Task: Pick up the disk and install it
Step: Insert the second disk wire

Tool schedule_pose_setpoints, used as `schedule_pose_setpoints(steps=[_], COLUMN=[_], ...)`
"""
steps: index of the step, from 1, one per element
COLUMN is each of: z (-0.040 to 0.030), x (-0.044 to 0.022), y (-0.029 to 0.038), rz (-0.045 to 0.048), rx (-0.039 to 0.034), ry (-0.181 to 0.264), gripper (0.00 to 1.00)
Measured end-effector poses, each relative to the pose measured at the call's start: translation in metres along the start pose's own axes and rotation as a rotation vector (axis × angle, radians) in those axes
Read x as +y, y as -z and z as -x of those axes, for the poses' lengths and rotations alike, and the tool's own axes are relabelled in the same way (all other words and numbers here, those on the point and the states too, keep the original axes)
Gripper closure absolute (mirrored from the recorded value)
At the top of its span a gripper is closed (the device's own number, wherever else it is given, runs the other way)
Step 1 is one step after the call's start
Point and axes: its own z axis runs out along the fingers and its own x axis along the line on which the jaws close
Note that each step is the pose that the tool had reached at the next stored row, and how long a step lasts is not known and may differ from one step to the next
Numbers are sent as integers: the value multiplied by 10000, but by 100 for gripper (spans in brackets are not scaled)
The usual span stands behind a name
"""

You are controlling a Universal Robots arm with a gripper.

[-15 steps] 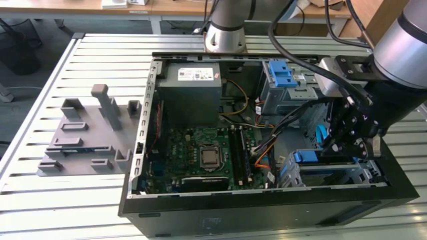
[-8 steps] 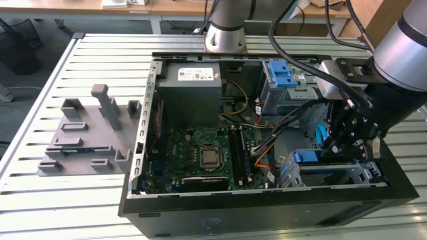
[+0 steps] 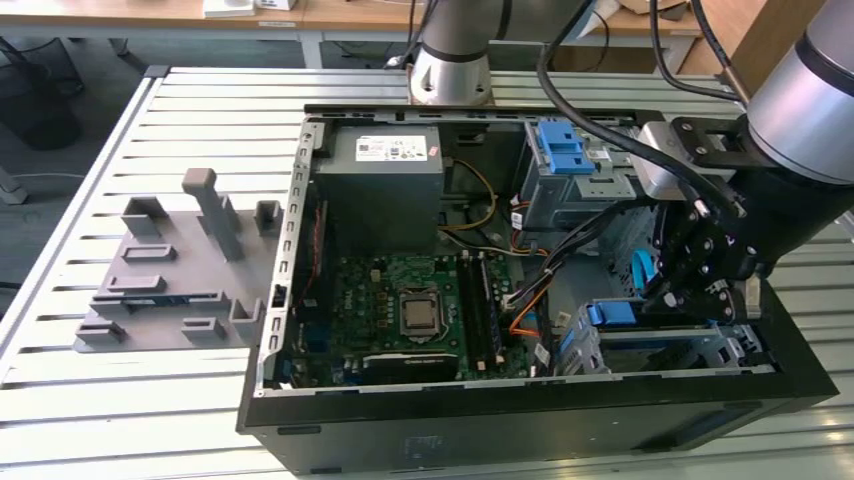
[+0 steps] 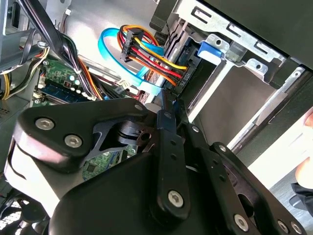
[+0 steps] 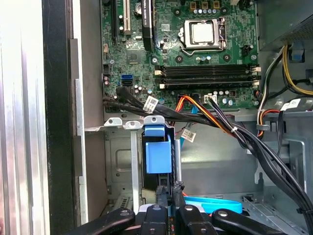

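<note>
Desk (image 3: 80,400) carries open computer case (image 3: 441,425). Drive cage (image 3: 694,350) sits in case corner below tool (image 3: 687,290). Disk (image 5: 157,154) stands edgewise in cage slot, blue bracket showing. Tool fingers (image 5: 160,196) pinched together at disk's edge; grip on disk unclear. Judgement: press straight along slot, keep cables (image 5: 234,132) clear.

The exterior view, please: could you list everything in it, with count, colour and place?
PC case: one, black, open, on the table.
Table: one, white, slatted.
Motherboard: one, green, case floor.
Power supply: one, grey, far corner of the case.
Drive cage: one, grey with blue latch, far side.
Blue latch: one, on the near bay under the tool.
Grey fixture: one, on the exterior view's left of the case.
Arm: one, silver and black.
Tool: one, black, over the near bay.
</note>
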Motion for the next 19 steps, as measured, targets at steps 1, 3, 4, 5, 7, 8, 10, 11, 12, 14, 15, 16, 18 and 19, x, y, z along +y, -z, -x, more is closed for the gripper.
schedule_pose_setpoints(steps=[1, 3, 4, 5, 7, 8, 10, 11, 12, 14, 15, 16, 18, 19], z=[0, -1, -1, -1, -2, -2, -1, -1, -1, -1, -1, -1, -1, 0], x=[0, -1, -1, -1, -1, 0, 0, 0, 0, 0, 0, 0, 1, 1], y=[-1, -2, -2, -1, 6, 9, 16, 18, 22, 32, 38, 44, 58, 66], rz=[-1, 0, 0, 0, 0, 0, 0, 0, 0, 0, 0, 0, 0, 0], rx=[-2, -2, -2, -1, 0, -2, -2, -3, -1, 0, -1, 0, -1, -1], ry=[0, 1, 0, 0, 0, 1, 0, 0, 0, 0, 0, 1, 0, 0], gripper=[83, 83, 77, 77, 77, 77, 77, 77, 77, 77, 77, 77, 77, 77])
